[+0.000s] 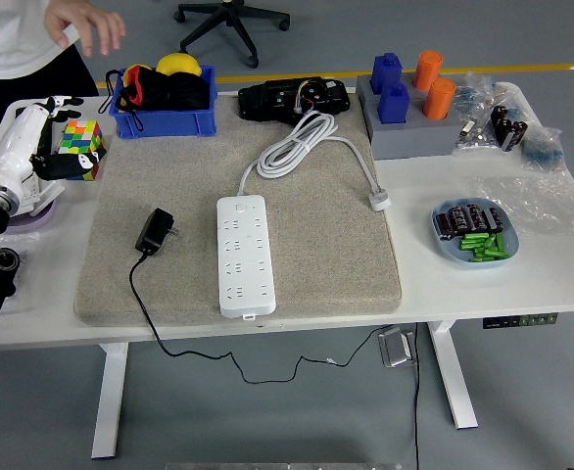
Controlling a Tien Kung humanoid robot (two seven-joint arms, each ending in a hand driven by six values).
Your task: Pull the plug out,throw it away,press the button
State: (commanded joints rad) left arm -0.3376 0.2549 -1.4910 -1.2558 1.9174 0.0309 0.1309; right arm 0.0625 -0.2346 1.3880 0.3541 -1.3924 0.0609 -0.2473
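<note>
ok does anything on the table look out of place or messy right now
Mostly the black plug: it lies loose on the grey mat left of the white power strip, its thin cord trailing off the table's near edge. The strip's own white cable is loosely heaped behind it. Nothing looks spilled or broken.

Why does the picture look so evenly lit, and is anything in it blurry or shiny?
Head view: the light is soft and even, with only faint shadows under the power strip and the black plug on the mat. The person's hand at the top edge is a little smeared. The clear plastic bags on the right catch some glare. The rest looks sharp.
</note>
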